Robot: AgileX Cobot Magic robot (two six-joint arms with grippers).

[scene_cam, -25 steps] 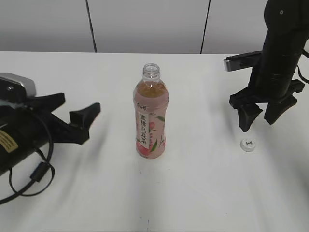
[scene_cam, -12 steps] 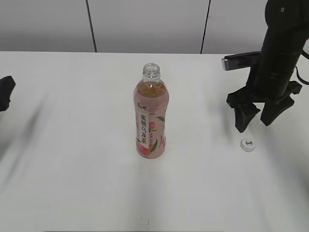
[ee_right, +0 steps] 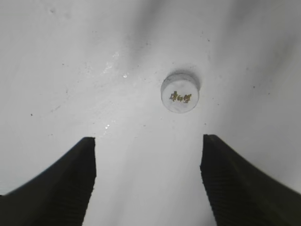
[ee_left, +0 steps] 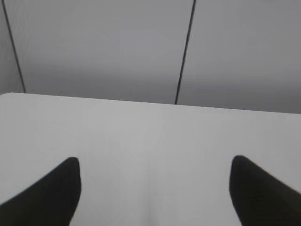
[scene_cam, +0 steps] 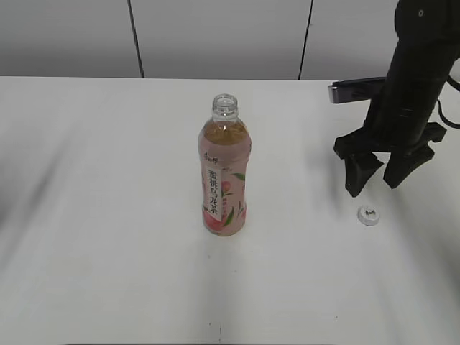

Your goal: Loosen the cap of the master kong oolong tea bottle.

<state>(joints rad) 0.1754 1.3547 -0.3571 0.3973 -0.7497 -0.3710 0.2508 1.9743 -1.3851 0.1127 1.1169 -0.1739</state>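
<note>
Both end effectors were empty with jaws spread wide. One second before, my left arm still lay across the left of the exterior frame; half a second before only a tip showed at the left margin, and now it was gone from that view altogether, its wrist camera showing the left end effector (ee_left: 153,188) over bare bench (scene_cam: 108,273) facing the far wall. The right end effector (scene_cam: 374,172) had kept its height and hung just above the cap (scene_cam: 369,215), which lay apart from both fingers in the lower right of the frame. In the right wrist view the cap (ee_right: 180,92) sat ahead of the open fingers, a little right of centre.

I judged the work done: the master kong oolong tea bottle (scene_cam: 224,172) stood upright at centre with its mouth bare, the cap fully off, not merely loosened.

Open bench surrounded the bottle on every side. Its far edge ran along the upper frame, well behind everything. My right arm had free room upward and rightward; the cap lay well apart from the bottle.
</note>
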